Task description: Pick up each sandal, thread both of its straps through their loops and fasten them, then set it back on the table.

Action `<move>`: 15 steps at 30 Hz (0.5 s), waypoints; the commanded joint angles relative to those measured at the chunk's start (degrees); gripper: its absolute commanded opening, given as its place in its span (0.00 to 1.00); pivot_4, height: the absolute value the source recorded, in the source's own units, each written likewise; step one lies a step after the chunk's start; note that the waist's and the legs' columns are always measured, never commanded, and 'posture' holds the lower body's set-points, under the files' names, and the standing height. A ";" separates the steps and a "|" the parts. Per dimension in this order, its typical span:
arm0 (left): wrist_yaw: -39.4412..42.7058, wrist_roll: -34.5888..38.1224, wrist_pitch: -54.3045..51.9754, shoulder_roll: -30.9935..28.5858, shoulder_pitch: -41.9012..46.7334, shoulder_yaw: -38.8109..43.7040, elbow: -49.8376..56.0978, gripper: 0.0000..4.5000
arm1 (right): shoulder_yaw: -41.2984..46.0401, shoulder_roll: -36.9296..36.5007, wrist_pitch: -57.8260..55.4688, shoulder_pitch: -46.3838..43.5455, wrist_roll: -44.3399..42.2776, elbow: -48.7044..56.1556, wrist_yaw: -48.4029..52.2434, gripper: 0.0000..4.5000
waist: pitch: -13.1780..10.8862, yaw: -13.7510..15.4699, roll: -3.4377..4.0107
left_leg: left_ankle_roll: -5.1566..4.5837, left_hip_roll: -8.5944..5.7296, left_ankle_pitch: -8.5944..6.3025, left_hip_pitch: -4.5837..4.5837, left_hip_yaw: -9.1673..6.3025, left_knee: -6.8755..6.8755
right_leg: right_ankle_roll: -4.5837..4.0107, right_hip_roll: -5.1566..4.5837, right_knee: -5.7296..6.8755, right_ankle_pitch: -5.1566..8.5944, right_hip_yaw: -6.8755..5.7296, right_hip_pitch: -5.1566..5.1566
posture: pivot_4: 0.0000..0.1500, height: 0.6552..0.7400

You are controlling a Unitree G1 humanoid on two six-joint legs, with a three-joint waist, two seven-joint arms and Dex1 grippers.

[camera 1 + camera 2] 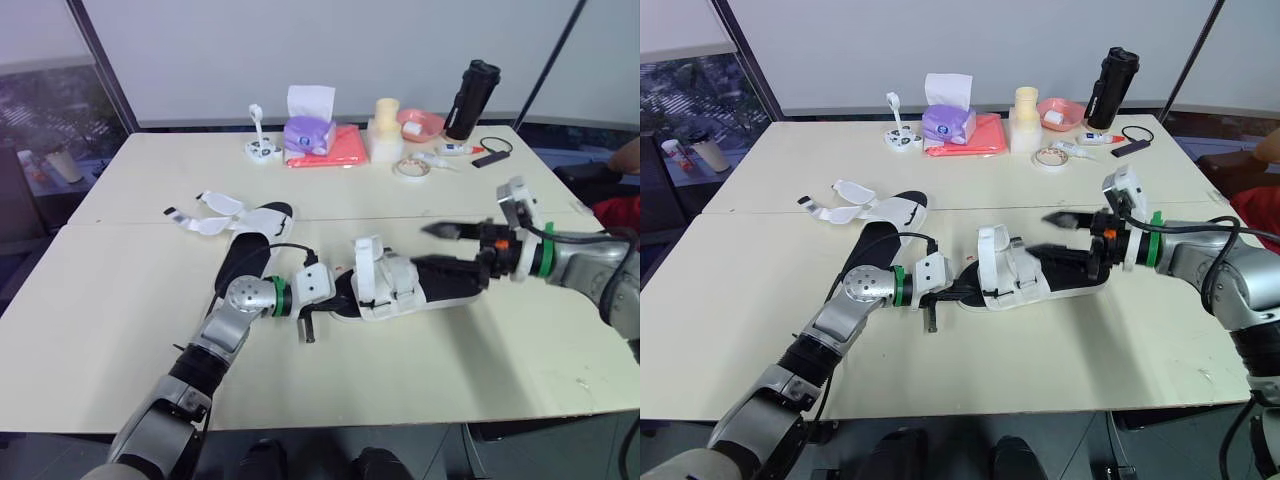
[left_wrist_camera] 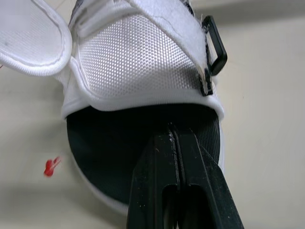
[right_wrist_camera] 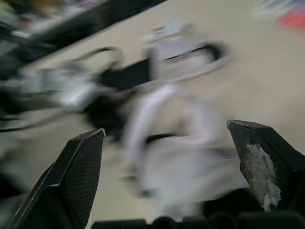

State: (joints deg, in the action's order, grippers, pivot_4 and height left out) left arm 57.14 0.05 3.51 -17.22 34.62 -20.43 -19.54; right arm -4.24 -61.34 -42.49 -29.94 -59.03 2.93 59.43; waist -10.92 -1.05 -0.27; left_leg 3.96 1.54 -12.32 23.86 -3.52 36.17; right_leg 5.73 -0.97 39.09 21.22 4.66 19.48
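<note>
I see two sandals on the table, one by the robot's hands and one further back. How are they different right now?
The near sandal has the left gripper, shut, at its toe and the open right gripper at its heel; the far sandal lies apart from both. One strap of the near sandal stands upright, while the far sandal's straps splay flat on the table. Both have black soles and white straps.

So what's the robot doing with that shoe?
It is working on a white-strapped sandal that lies on the table. The left gripper is shut, with its tips on the toe end of the black sole. The right gripper is open at the heel end. A second sandal lies nearby on the table, its straps spread loose.
</note>
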 commanded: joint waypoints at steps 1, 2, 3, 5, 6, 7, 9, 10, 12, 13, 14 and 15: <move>-1.03 -2.86 1.90 -0.89 0.70 -0.91 -1.86 0.00 | 1.23 0.85 -4.90 -0.12 -0.41 3.69 2.46 0.99 | 0.00 0.10 0.00 | 0.00 0.00 0.00 0.00 0.00 0.00 | 0.00 0.01 0.00 0.00 0.00 0.01 | 1.00 1.00; -1.15 -2.73 1.97 -0.74 0.76 -0.81 -2.04 0.00 | 0.93 2.30 -5.43 -0.47 0.58 3.67 1.92 0.99 | 0.00 0.07 0.00 | 0.00 -0.02 0.00 0.00 0.01 0.00 | 0.00 0.01 0.00 0.00 0.00 0.02 | 1.00 1.00; -1.21 -2.63 2.05 -0.61 0.84 -0.76 -2.20 0.00 | 0.79 3.60 -5.87 -0.89 1.42 3.55 1.44 0.99 | 0.01 0.06 -0.01 | 0.00 -0.02 0.00 0.00 0.01 0.00 | 0.00 0.01 0.00 0.00 0.00 0.02 | 1.00 1.00; -1.39 -2.64 2.23 -0.44 0.96 -0.76 -2.45 0.00 | -0.12 5.86 -5.91 -1.36 3.96 3.21 1.59 0.99 | 0.00 0.17 -0.01 | 0.00 -0.04 0.00 -0.01 0.01 0.00 | 0.00 0.03 0.00 0.00 0.00 0.02 | 1.00 1.00; -1.49 -2.67 2.31 -0.40 1.00 -0.78 -2.51 0.00 | -0.62 7.15 -5.66 -1.54 5.45 2.66 1.70 0.99 | 0.00 0.20 -0.02 | 0.00 -0.06 0.00 0.00 0.01 0.00 | 0.00 0.03 0.01 0.00 0.00 0.03 | 1.00 1.00; -1.59 -2.68 2.35 -0.34 1.02 -0.78 -2.56 0.00 | -0.92 8.29 -5.56 -1.69 6.59 2.12 1.78 0.99 | 0.00 0.21 -0.02 | 0.00 -0.06 0.00 0.00 0.01 0.00 | 0.00 0.03 0.01 0.00 0.00 0.03 | 1.00 1.00; -1.76 -2.71 2.41 -0.34 1.03 -0.72 -2.52 0.00 | -1.26 10.49 -6.08 -2.16 8.31 1.40 1.15 0.99 | 0.00 0.22 -0.02 | 0.00 -0.10 0.00 0.00 0.01 0.01 | 0.00 0.03 0.01 0.00 -0.01 0.03 | 1.00 1.00; -1.87 -2.71 2.43 -0.34 1.03 -0.67 -2.51 0.00 | -1.47 11.34 -6.55 -2.34 9.25 1.15 0.66 0.99 | 0.00 0.23 -0.02 | 0.00 -0.12 0.00 0.00 0.01 0.00 | 0.00 0.03 0.01 0.00 -0.01 0.04 | 1.00 1.00; -2.06 -2.40 2.32 -0.27 0.96 -0.33 -2.36 0.00 | -1.83 12.49 -6.38 -2.25 11.23 0.85 0.57 0.99 | 0.00 0.23 -0.02 | 0.00 -0.12 0.00 0.01 0.00 0.00 | 0.00 0.04 0.01 0.00 -0.01 0.04 | 1.00 1.00; -2.12 -1.97 2.07 -0.14 0.83 -0.04 -2.14 0.00 | -1.95 12.96 -6.25 -2.00 12.10 0.67 0.92 0.99 | 0.00 0.24 -0.02 | 0.00 -0.12 0.00 0.01 0.00 0.00 | 0.00 0.04 0.01 0.00 -0.01 0.04 | 1.00 1.00; -2.17 -1.72 1.90 -0.07 0.72 0.13 -2.00 0.00 | -1.91 13.62 -6.46 -1.86 12.61 0.31 1.16 0.99 | 0.00 0.24 -0.02 | 0.00 -0.12 0.00 0.01 0.00 0.00 | 0.00 0.04 0.01 0.00 -0.01 0.04 | 1.00 1.00; -2.20 -1.59 1.80 -0.04 0.65 0.22 -1.91 0.00 | -1.77 14.16 -6.75 -1.79 13.02 0.06 1.37 0.99 | 0.00 0.24 -0.02 | 0.00 -0.12 0.00 0.01 0.01 0.00 | 0.00 0.03 0.01 0.00 -0.01 0.05 | 1.00 1.00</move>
State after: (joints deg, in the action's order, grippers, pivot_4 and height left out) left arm 55.63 -1.37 6.00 -16.90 35.69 -21.12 -21.30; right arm -6.61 -47.53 -49.23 -31.32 -46.52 2.78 60.16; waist -10.91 -0.81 -0.29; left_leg 3.95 1.42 -12.32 23.88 -3.51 36.17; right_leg 5.73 -0.94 39.10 21.22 4.65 19.53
